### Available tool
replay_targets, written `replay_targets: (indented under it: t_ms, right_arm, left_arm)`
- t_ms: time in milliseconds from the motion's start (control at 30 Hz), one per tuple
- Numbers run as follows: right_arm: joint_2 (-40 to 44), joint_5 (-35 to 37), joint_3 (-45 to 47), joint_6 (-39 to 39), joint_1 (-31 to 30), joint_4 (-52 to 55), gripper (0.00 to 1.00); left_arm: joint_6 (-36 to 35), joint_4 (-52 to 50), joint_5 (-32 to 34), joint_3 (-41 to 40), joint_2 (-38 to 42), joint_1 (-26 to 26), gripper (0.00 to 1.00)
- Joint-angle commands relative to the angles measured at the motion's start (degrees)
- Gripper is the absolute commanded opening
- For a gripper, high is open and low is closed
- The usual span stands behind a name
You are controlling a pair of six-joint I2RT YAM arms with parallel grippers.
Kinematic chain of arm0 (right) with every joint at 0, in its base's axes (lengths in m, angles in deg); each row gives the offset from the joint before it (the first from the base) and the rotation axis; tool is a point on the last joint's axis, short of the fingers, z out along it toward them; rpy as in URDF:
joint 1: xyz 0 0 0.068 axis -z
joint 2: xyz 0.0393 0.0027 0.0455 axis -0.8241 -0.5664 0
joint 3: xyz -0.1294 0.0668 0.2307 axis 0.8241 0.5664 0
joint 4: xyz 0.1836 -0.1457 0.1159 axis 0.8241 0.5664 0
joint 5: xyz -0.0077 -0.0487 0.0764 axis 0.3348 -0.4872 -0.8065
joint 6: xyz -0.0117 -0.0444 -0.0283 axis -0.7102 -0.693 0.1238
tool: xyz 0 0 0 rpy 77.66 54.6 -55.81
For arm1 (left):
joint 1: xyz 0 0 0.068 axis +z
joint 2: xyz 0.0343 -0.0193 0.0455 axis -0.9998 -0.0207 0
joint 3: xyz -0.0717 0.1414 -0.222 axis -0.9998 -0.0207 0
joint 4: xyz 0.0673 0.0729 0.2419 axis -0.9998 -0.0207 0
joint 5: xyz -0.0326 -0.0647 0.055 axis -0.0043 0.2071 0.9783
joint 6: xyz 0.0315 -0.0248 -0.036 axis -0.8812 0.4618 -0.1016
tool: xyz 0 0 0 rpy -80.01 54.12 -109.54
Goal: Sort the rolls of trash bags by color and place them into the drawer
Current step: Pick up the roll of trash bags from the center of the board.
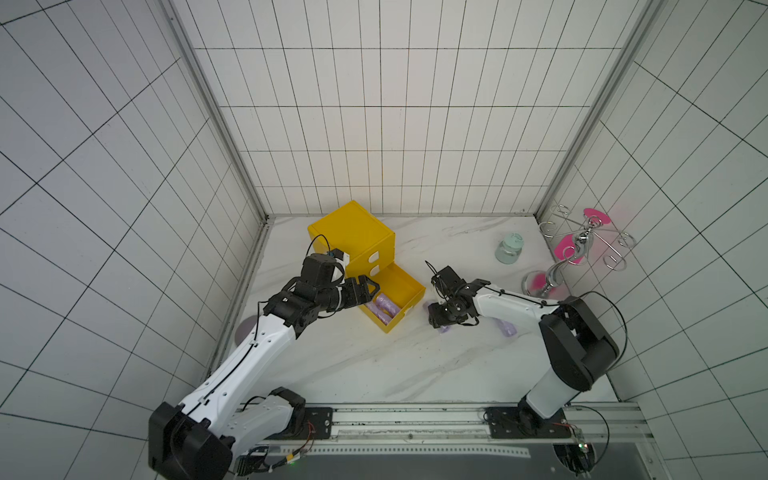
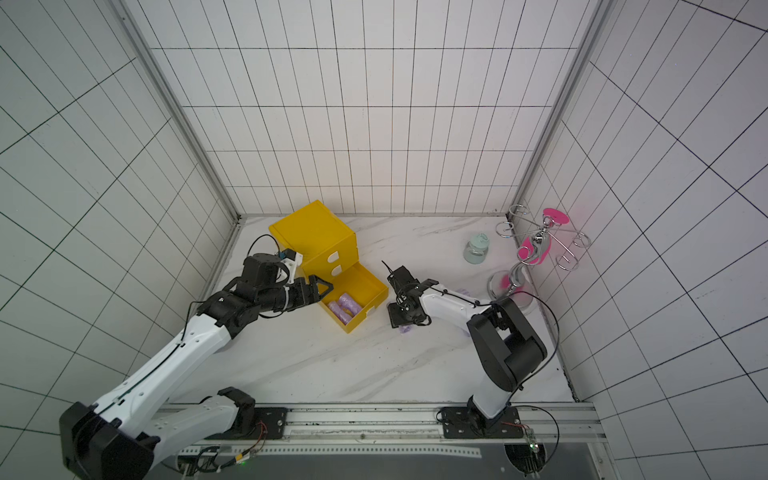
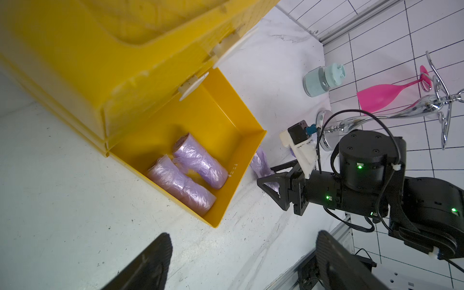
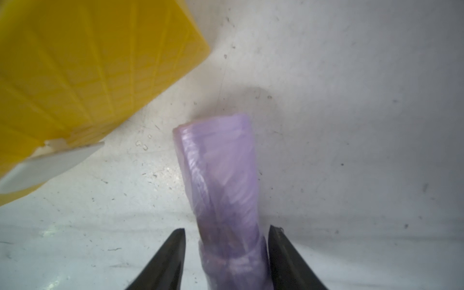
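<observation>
The yellow cabinet (image 1: pixel 353 232) has its bottom drawer (image 1: pixel 409 282) pulled out. Two lilac rolls of trash bags (image 1: pixel 382 309) (image 3: pixel 200 163) lie side by side in the drawer. My right gripper (image 4: pixel 227 228) points down at the table just right of the drawer, its fingers astride another lilac roll (image 4: pixel 218 163) (image 1: pixel 444 328). One finger touches that roll and a small gap shows at the other. My left gripper (image 1: pixel 370 293) (image 3: pixel 244 236) hangs open and empty at the drawer's left side. One more lilac roll (image 1: pixel 508 328) lies by the right arm.
A pale green jar (image 1: pixel 509 249) stands at the back right. A chrome glass rack (image 1: pixel 582 245) with pink glasses is in the right corner. A grey disc (image 1: pixel 247 328) lies by the left wall. The arms' rail (image 1: pixel 415 419) runs along the front edge.
</observation>
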Motion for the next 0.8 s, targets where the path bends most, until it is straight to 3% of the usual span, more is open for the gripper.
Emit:
replay_targets:
  t_ms: [0, 67, 300, 567, 767]
  right_arm:
    - [0.15, 2.12, 0.54, 0.43, -0.57, 1.42, 0.43]
    - [0.79, 1.84, 0.53, 0.3, -0.55, 1.54, 0.3]
    - [6.58, 1.92, -0.21, -0.1, -0.15, 4.02, 0.13]
    - [11.83, 1.51, -7.06, -2.8, -0.07, 8.46, 0.1]
    - [4.42, -3.17, -18.82, -6.25, -1.76, 8.78, 0.1]
  left_arm:
    - [0.09, 1.23, -0.13, -1.15, 1.5, 0.47, 0.89]
    - [0.18, 1.64, -0.27, -1.54, 1.99, 0.87, 0.89]
    - [-1.32, 0.43, -2.33, -0.48, 3.88, 5.99, 0.89]
    - [-3.37, -0.61, -9.71, 2.25, 2.91, 16.81, 0.94]
    - [-4.6, -0.4, -11.97, 6.67, -0.94, 22.09, 0.98]
